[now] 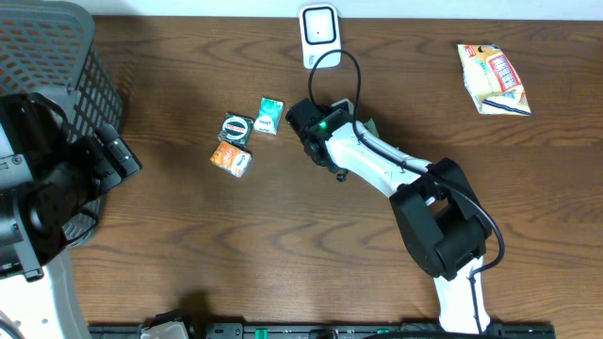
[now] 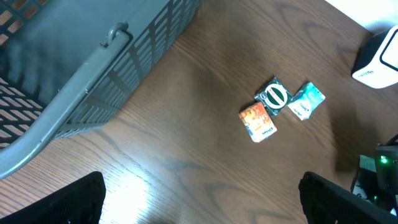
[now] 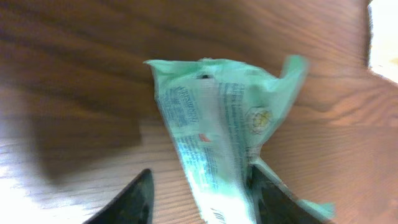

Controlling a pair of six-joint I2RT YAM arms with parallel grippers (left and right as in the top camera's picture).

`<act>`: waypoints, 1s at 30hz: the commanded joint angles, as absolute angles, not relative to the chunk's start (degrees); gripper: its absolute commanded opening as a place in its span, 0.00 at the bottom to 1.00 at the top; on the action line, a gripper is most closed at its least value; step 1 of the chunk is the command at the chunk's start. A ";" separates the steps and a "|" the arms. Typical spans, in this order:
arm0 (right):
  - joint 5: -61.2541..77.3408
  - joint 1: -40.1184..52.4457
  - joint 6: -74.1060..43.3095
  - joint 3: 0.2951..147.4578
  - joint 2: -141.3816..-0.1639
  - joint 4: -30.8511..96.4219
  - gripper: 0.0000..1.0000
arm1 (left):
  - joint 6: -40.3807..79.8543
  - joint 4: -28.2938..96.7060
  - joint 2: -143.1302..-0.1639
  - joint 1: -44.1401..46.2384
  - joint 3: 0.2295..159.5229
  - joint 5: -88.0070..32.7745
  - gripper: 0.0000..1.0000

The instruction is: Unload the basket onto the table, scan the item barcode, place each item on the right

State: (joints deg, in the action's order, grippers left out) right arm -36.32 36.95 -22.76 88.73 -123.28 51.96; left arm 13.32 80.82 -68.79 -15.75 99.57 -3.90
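dark wood-grain table (image 1: 188, 235), white scanner (image 1: 319, 33), seemingly, at its far edge

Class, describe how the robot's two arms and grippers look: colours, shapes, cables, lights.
The right arm has rounded white links between bulky black joint housings, a small green light near its wrist and a thin black cable arcing beside its lowest housing. The left arm is blocky and black above a white base. The left gripper's fingers and the right gripper's fingers are plain black.
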 commanded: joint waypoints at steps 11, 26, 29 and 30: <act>-13.61 37.30 -18.74 93.84 -122.89 55.16 0.32 | 13.41 80.95 -68.82 -16.05 99.04 -3.38 0.98; -5.26 35.38 -14.04 110.08 -122.89 69.12 0.41 | 13.41 80.95 -68.82 -16.05 99.04 -3.38 0.98; -7.14 32.91 -14.33 112.07 -122.89 70.76 0.49 | 13.41 80.95 -68.82 -16.05 99.04 -3.38 0.98; -6.98 31.77 -14.33 112.18 -122.87 70.76 0.50 | 13.41 80.95 -68.82 -16.05 99.04 -3.38 0.98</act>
